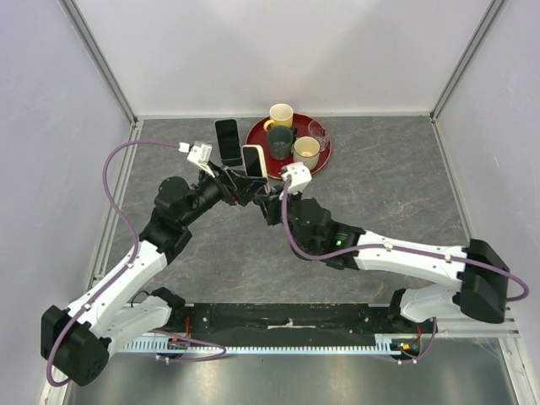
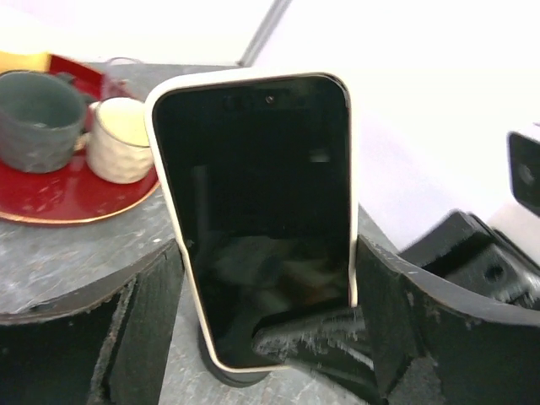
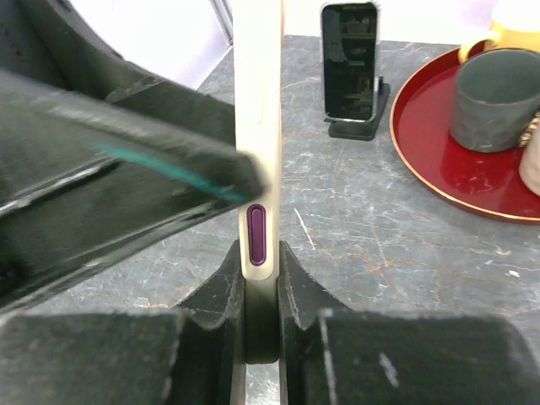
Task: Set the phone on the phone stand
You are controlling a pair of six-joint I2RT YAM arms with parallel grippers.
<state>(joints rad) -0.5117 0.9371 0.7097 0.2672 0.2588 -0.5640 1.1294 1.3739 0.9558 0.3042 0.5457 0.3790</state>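
The phone [image 1: 254, 160], black screen in a cream case, stands upright between both grippers. In the left wrist view the phone [image 2: 253, 202] faces the camera, and my left gripper [image 2: 270, 321] has a finger against each side edge. A rounded black part, seemingly the phone stand's base [image 2: 229, 377], shows just under the phone. In the right wrist view the phone [image 3: 257, 126] is edge-on, and my right gripper [image 3: 261, 278] pinches its front and back faces low down, with a black part [image 3: 261, 337] below. In the top view my left gripper [image 1: 243, 181] and right gripper [image 1: 268, 190] hide the stand.
An all-black slab [image 1: 227, 141] leans on a small flat folding piece just behind, also in the right wrist view [image 3: 349, 59]. A red tray [image 1: 325, 156] to the right holds a yellow mug [image 1: 281, 115], a dark cup [image 1: 279, 143], a cream cup [image 1: 306, 152] and a glass [image 1: 317, 129].
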